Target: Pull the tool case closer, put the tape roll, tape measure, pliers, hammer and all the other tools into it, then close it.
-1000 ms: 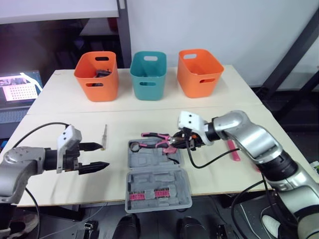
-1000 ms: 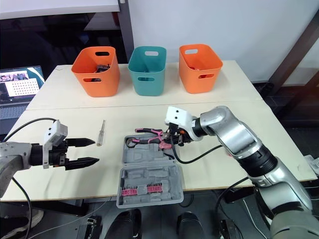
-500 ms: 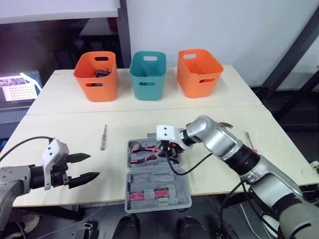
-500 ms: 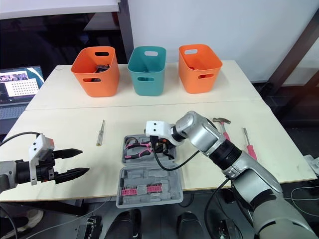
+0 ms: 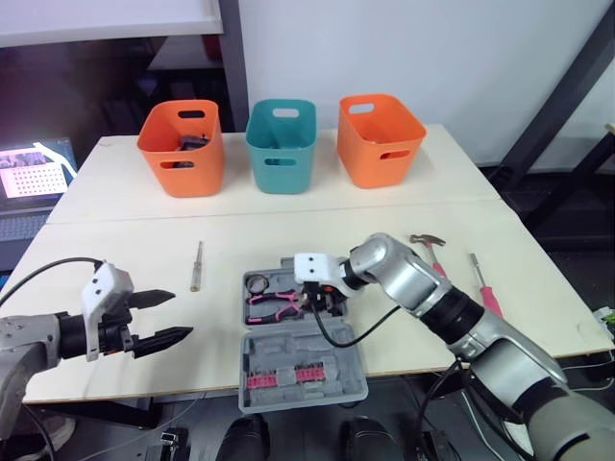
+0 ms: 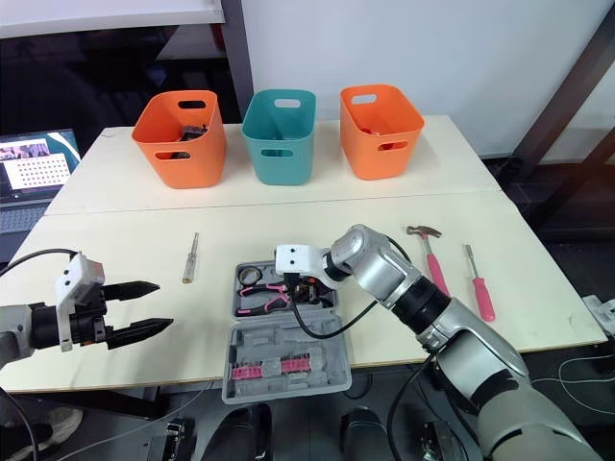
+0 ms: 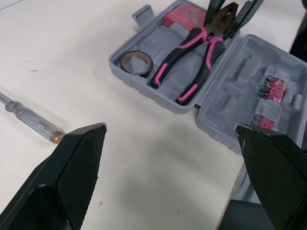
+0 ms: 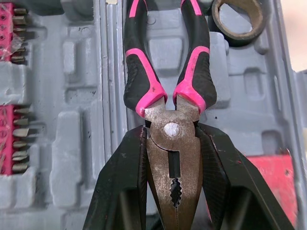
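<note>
Right hand (image 8: 171,143) grips the pliers (image 8: 141,81) by the head, handles inside the tool case (image 5: 288,348); left hand (image 5: 181,314) open.

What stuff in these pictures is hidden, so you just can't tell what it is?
- Head views: the inside of the teal bin, hidden by its own wall.
- Head views: a dark thing in the left orange bin, mostly behind the rim and too small to name.
- Right wrist view: the nose tip of the pliers, cut off by the picture's edge.
- Right wrist view: a red item in the tool case, partly behind the right gripper.
</note>
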Motion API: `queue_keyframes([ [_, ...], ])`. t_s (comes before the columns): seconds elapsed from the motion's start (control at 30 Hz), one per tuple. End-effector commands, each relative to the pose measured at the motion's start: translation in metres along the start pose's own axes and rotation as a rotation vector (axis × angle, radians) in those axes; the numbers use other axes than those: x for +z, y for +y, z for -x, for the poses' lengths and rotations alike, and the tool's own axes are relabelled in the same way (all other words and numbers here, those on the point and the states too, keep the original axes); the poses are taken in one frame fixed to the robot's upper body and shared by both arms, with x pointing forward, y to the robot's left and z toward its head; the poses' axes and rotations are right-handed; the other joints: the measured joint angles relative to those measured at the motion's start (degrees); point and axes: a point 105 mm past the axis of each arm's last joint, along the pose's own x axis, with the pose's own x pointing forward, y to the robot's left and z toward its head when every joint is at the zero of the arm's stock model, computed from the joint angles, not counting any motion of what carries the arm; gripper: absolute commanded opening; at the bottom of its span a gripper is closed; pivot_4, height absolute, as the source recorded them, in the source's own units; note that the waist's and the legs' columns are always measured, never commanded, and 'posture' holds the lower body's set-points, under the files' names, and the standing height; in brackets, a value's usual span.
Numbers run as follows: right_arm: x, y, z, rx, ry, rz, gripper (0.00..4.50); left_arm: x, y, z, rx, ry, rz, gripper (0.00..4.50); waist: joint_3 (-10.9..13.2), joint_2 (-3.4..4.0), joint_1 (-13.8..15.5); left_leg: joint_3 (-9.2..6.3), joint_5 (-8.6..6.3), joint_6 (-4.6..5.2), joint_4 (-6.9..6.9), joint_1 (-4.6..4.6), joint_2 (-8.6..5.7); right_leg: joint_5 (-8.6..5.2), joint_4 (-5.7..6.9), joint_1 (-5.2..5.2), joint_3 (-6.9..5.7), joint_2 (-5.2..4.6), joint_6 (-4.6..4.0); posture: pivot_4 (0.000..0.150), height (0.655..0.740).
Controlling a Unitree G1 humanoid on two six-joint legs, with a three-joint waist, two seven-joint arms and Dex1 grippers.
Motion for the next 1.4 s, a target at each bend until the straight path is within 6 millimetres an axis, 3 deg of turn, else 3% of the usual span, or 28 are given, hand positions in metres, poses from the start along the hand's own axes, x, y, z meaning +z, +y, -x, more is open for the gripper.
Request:
queue_keyframes([
  [0.03, 0.01, 0.002, -0.002, 0.03, -0.02, 0.046, 0.99, 0.005, 0.002, -0.001, 0.008, 0.006, -0.044, 4.5, 0.0, 0.0, 0.02, 0.0, 0.0, 0.0, 0.0, 0.0, 0.0, 0.0, 0.0, 0.0, 0.0, 0.0, 0.0, 0.15, 0.74],
  [0.3, 0.003, -0.002, -0.008, 0.044, -0.006, 0.037, 0.99, 0.005, -0.001, -0.007, -0.003, 0.008, -0.048, 4.5, 0.0, 0.0, -0.14, 0.0, 0.0, 0.0, 0.0, 0.02, 0.0, 0.0, 0.05, -0.01, 0.0, 0.0, 0.0, 0.15, 0.74],
  [0.5, 0.006, -0.007, 0.0, 0.009, -0.025, 0.073, 3.9, 0.004, -0.006, -0.016, -0.034, 0.009, -0.045, 4.5, 0.0, 0.0, 0.03, 0.0, 0.0, 0.0, 0.0, 0.01, 0.0, 0.0, 0.06, -0.02, 0.0, 0.0, 0.01, 0.15, 0.74],
  [0.63, 0.017, -0.008, 0.02, -0.015, -0.099, 0.069, 3.9, 0.005, -0.004, -0.019, -0.041, 0.004, -0.046, 4.5, 0.0, 0.01, 0.31, 0.0, 0.0, -0.01, 0.01, 0.0, 0.0, 0.0, 0.06, -0.02, 0.0, 0.0, 0.0, 0.15, 0.74],
  [0.83, 0.045, -0.014, 0.039, -0.164, -0.366, -0.02, 3.9, 0.008, -0.004, -0.023, -0.069, -0.009, -0.049, 4.5, -0.01, -0.01, 0.16, 0.0, 0.0, -0.01, 0.0, 0.02, 0.0, 0.0, 0.06, -0.01, 0.0, 0.0, 0.01, 0.15, 0.74],
  [0.97, 0.039, -0.003, 0.03, -0.129, -0.401, -0.11, 3.9, 0.013, -0.004, -0.027, -0.089, -0.025, -0.051, 4.5, -0.01, -0.01, 0.21, 0.0, 0.01, -0.01, 0.0, 0.02, 0.0, 0.0, 0.08, -0.01, 0.0, 0.0, 0.01, 0.15, 0.74],
  [1.23, 0.013, 0.0, -0.001, -0.136, -0.354, -0.228, 0.04, 0.023, -0.009, -0.03, -0.155, -0.065, -0.061, 4.5, -0.01, -0.01, 0.17, 0.0, 0.01, -0.01, 0.01, 0.02, 0.0, 0.0, 0.07, 0.01, 0.0, 0.0, 0.0, 0.15, 0.74],
  [1.4, 0.002, 0.006, -0.016, -0.111, -0.326, -0.244, 0.04, 0.027, -0.015, -0.028, -0.196, -0.078, -0.062, 4.5, -0.01, -0.01, 0.07, -0.01, 0.01, -0.01, 0.0, 0.01, 0.0, 0.0, 0.07, 0.0, 0.0, 0.0, 0.0, 0.15, 0.74],
])
